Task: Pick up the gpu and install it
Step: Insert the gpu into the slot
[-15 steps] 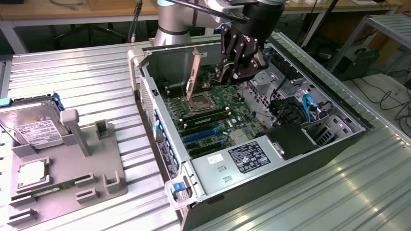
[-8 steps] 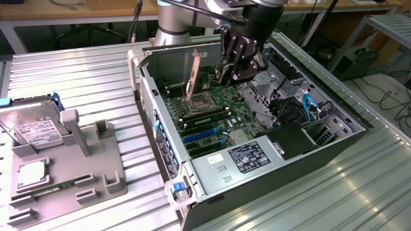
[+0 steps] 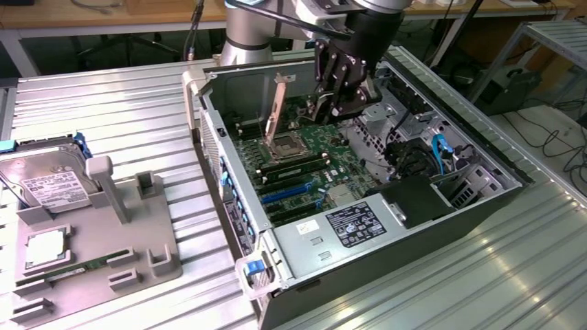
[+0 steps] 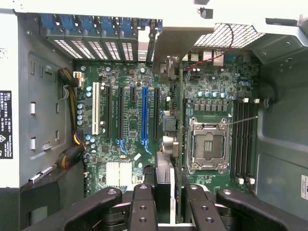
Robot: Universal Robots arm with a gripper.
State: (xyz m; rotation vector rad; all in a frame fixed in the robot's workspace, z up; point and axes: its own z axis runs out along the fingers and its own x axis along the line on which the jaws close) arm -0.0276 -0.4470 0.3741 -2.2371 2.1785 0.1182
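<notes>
Dark gpu (image 4: 163, 144) gripped edge-on in pincer (image 4: 166, 192), long axis parallel to motherboard (image 4: 211, 86) slots.

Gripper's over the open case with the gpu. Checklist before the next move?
1. gpu gripped: ok, edge-on in the gripper.
2. Blue slot free: ok, nothing in it.
3. gpu parallel to the blue slot: ok.
4. gpu directly over the blue slot: cannot tell.
5. Clearance from the socket plate: cannot tell.
</notes>
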